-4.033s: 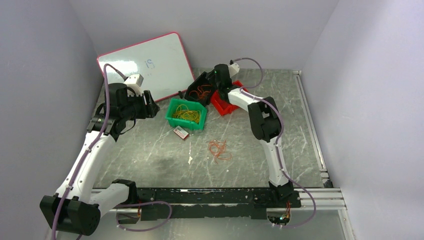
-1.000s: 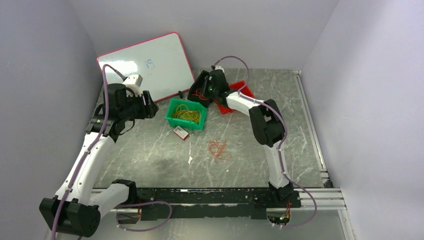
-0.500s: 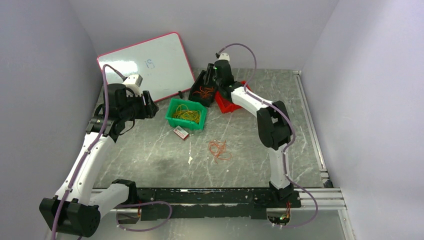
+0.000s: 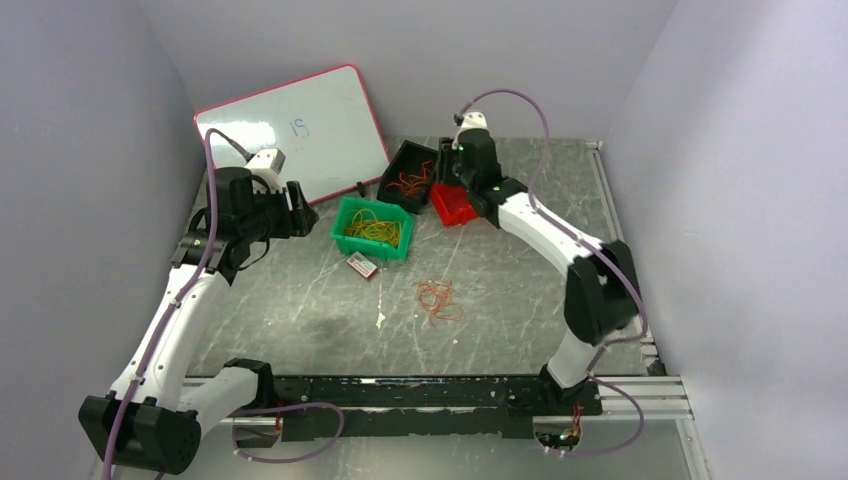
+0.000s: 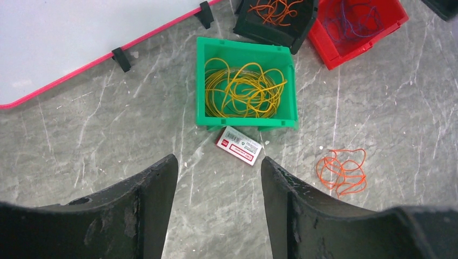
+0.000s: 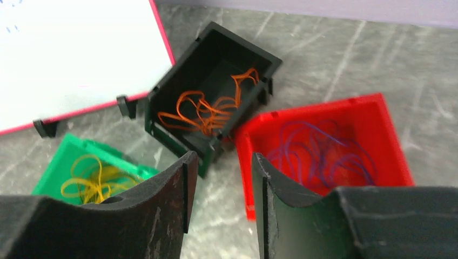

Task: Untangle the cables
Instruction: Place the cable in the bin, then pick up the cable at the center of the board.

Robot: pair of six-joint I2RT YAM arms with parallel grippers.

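Note:
A loose orange cable tangle (image 4: 438,299) lies on the table's middle; it also shows in the left wrist view (image 5: 342,171). Yellow cables (image 5: 243,90) fill the green bin (image 4: 348,214). Orange cables (image 6: 208,109) lie in the black bin (image 4: 393,182). Purple cables (image 6: 324,154) lie in the red bin (image 4: 462,213). My left gripper (image 5: 219,172) is open and empty, high above the table left of the green bin. My right gripper (image 6: 219,164) is open and empty, above the gap between the black and red bins.
A whiteboard with a red frame (image 4: 290,130) leans at the back left. A small red-and-white box (image 4: 361,265) lies in front of the green bin. Grey walls close in on both sides.
My right arm has swung from over the black bin to the right and drawn back, now over the red bin's edge. The left arm has not moved.

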